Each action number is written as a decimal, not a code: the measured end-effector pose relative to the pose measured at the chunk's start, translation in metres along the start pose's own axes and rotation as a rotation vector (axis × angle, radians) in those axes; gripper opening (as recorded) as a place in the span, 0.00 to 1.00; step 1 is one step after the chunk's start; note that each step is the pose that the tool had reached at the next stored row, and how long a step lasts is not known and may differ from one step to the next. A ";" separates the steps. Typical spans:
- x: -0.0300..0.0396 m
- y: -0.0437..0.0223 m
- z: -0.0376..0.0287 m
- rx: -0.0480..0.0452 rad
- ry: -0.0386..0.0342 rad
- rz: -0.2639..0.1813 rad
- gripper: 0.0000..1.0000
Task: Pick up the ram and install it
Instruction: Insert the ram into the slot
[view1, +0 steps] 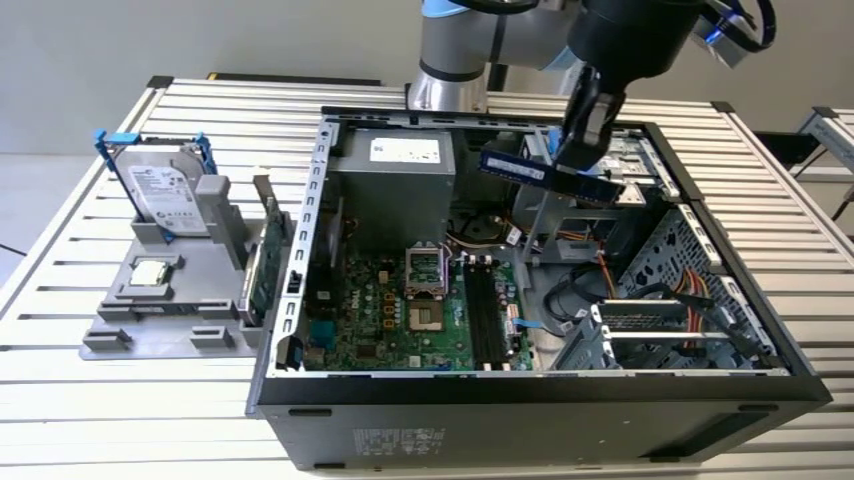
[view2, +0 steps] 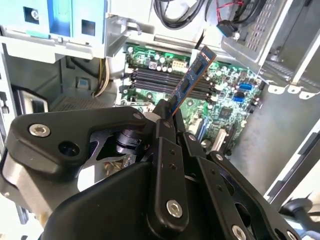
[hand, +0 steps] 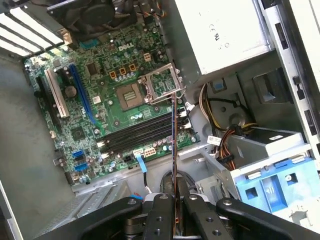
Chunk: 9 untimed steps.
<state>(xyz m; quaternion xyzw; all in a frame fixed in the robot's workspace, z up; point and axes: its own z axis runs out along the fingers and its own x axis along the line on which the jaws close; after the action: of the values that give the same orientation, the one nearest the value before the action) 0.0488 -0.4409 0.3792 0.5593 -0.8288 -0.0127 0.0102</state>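
Slatted metal tabletop (view1: 80, 400), pale wall behind. Open PC case (view1: 534, 420) lying on its side in the middle, open face up.

Arm reaches in from the far side, wrist pitched down over the far corner of the case on the exterior view's right. Gripper (view1: 577, 160) hangs above the case rim. Fingers (hand: 161, 215) clamped narrow on the ram (view1: 514, 167), in the air and clear of the board. The stick lies roughly level, slightly tilted, with more of it sticking out toward the exterior view's left. In the first wrist view the ram (hand: 173, 145) is edge-on and crosses the memory slots (hand: 137, 134) at a steep angle. In the second wrist view it (view2: 192, 75) juts out of the gripper (view2: 167, 112) at an angle.

Around it, near to far:
- motherboard (view1: 400, 320) on the case floor, memory slots (view1: 483, 320) beside the CPU socket (view1: 424, 270)
- drive cage (view1: 694, 270) and orange cables (view1: 607, 270), on the exterior view's right
- power supply (view1: 394, 175) at the far wall, just beside the ram's free end
- outside the case, on the exterior view's left: grey fixture (view1: 160, 320) with a green card (view1: 274, 260) on edge and a hard drive (view1: 167, 195) upright in a blue frame
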 end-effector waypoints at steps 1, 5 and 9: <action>0.0000 0.0000 0.0000 -0.0001 -0.0003 0.010 0.00; 0.0000 0.0000 0.0001 -0.0002 -0.0017 0.053 0.00; 0.0000 0.0000 0.0001 -0.0003 -0.0031 0.096 0.00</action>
<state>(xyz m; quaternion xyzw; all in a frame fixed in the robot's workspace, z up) 0.0488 -0.4409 0.3791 0.5188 -0.8547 -0.0132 0.0096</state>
